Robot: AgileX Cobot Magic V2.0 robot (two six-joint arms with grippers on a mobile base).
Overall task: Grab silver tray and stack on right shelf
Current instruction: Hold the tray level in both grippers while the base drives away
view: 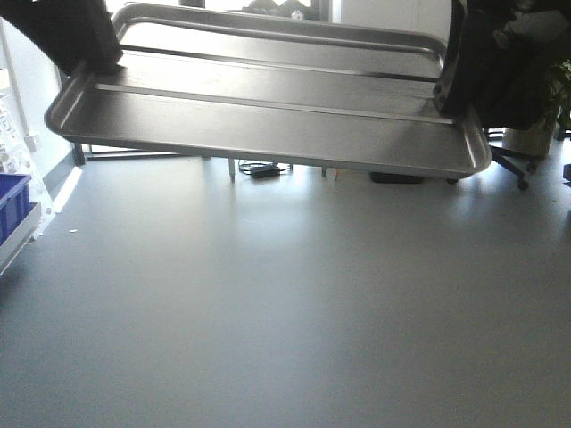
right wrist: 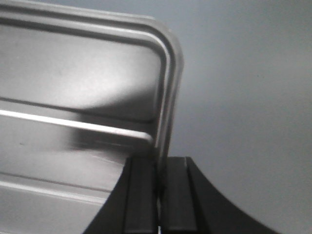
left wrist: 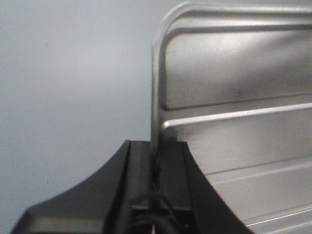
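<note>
Shiny ribbed rectangular metal tray (view: pixel 268 125) hangs above smooth grey floor (view: pixel 285 312), left gripper (left wrist: pixel 155 148) and right gripper (right wrist: pixel 161 163) each clamped on an end rim; blue plastic bin (view: pixel 11 203) far left

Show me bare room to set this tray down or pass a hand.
Free: the grey floor below the silver tray, between the blue bin at left and the chair base at right. Crowded: the far strip with cables, and both tray ends, clamped by the left gripper and right gripper.
</note>
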